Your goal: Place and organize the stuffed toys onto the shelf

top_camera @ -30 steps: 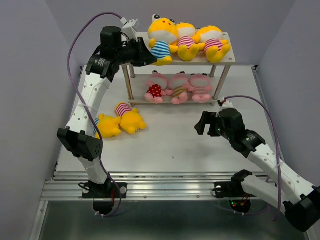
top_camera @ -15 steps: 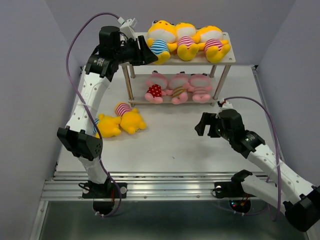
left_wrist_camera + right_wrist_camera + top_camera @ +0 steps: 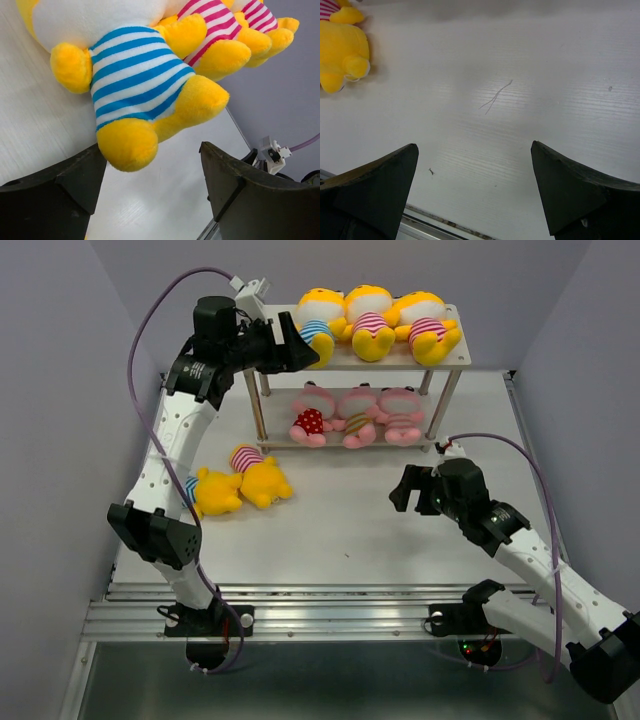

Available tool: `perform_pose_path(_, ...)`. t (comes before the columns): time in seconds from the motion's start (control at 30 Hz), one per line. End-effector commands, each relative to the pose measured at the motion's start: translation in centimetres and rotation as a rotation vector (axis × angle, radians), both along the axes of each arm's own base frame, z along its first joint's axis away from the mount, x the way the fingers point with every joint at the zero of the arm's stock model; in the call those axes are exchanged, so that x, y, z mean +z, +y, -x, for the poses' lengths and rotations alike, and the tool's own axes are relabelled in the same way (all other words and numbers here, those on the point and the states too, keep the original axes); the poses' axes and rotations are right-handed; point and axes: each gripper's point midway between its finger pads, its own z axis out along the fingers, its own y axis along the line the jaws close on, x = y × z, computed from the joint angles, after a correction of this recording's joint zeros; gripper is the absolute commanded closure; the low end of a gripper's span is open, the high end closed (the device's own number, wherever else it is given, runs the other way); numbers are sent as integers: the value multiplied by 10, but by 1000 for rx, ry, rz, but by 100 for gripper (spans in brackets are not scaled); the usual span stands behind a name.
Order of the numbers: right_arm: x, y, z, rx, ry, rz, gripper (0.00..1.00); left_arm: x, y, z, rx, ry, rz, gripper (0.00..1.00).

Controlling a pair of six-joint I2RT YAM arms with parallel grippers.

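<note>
left gripper (image 3: 297, 345) is sitting spread open at the left end of the shelf (image 3: 395, 361) top board. its black wedge-shaped fingers (image 3: 65, 185) are flanking one foot of the blue-striped toy (image 3: 132, 75) without clamping it. a gap is showing on the right side; can't tell contact on the other.

that toy is lying on the top board: fuzzy yellow plush limbs, blue/white banded shirt, white front patch. the middle yellow toy (image 3: 368, 328) and right yellow toy (image 3: 428, 330), both in pink-striped shirts, are lying packed against it in a row.

the boards are showing pale wood grain on thin metal legs.

on the lower board, the dotted pink toy (image 3: 311, 421), middle pink toy (image 3: 356, 423) and right pink toy (image 3: 401, 420) are sitting side by side.

two more are lying on the ribbed white table (image 3: 350, 530) left of the shelf: the pink-shirt table toy (image 3: 262, 480), and touching it the left table toy (image 3: 215, 493), partly hidden behind the left arm.

right gripper (image 3: 408, 488) is hovering over bare table, fingers wide apart, holding nothing.

any tags or print are too small to read.
</note>
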Motion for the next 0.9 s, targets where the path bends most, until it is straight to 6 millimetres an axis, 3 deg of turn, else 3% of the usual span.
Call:
perform_pose_path(0.0, 8, 2, -4, -3, -31, -33, 0, 50, 9, 17, 8, -154, 36, 11)
perform_pose_path(0.33, 18, 7, -1, 47, -58, -38, 0, 80, 21, 42, 34, -221, 48, 1)
perform_pose_path(0.43, 21, 7, 2, 75, -79, -32, 0, 90, 34, 53, 98, -244, 50, 1)
perform_pose_path(0.47, 22, 8, 3, 85, -87, -31, 0, 79, 43, 48, 167, -218, 33, 1)
perform_pose_path(0.53, 25, 8, 6, 102, -104, -33, 0, 87, 62, 66, 255, -240, 45, 1)
perform_pose_path(0.57, 29, 7, 8, 106, -122, -41, 0, 52, 77, 57, 371, -158, 26, 1)
perform_pose_path(0.6, 31, 7, 8, 108, -133, -40, 0, 63, 93, 76, 433, -199, 66, 1)
perform_pose_path(0.67, 33, 11, 12, 141, -139, -60, 0, 37, 113, 83, 558, -154, 96, 1)
perform_pose_path(0.7, 35, 12, 13, 147, -148, -64, 0, 2, 133, 87, 689, -86, 118, 1)
perform_pose_path(0.73, 36, 12, 13, 148, -156, -69, 0, -14, 137, 90, 716, -52, 117, 1)
perform_pose_path(0.77, 36, 12, 13, 145, -162, -70, 0, -49, 139, 92, 731, 16, 79, 1)
perform_pose_path(0.87, 28, 10, 12, 141, -149, -55, 0, -116, 146, 105, 786, 176, 33, 1)
